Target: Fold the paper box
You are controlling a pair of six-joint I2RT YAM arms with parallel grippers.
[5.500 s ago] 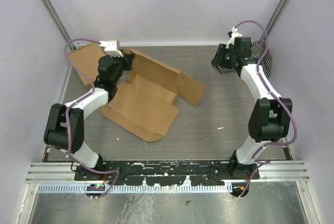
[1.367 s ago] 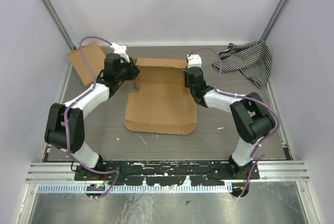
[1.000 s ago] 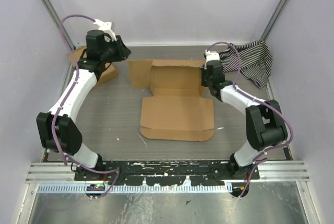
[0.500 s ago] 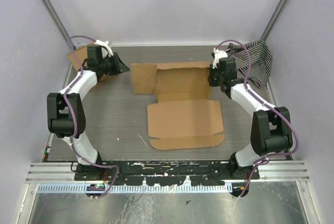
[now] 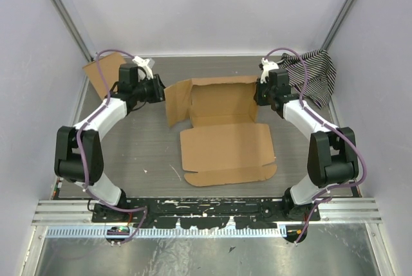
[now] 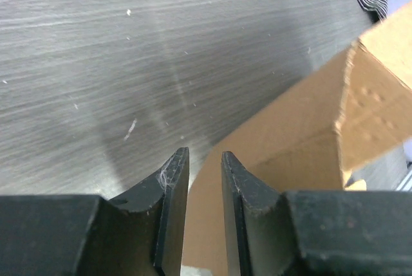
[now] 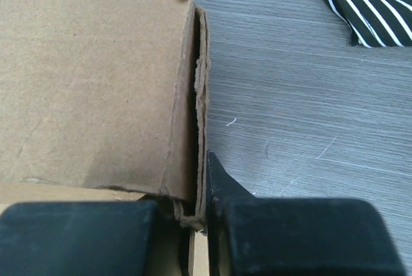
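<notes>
1. While the right gripper (image 5: 261, 92) is clamping almost shut on the right side flap (image 7: 201, 96) of the paper box (image 5: 225, 147), the left gripper (image 5: 159, 89) is working at the left side flap (image 5: 177, 99). I'm reading this as the side-wall step, early in the fold.
2. Left fingers (image 6: 172, 186) are standing a narrow gap apart, with the flap's edge showing in the gap. I can't tell whether they're pinching it.
3. Next move, I'm judging: getting both flaps standing upright on their creases while keeping the sheet from sliding.
4. Box is lying mid-table between the arms, its back part held up. Left flap is tilting up, right flap is standing doubled against the finger, and the near panel is lying flat. It's plain brown with ragged cut edges.
5. Striped cloth (image 5: 309, 73) is sitting far right, apart from the box.
</notes>
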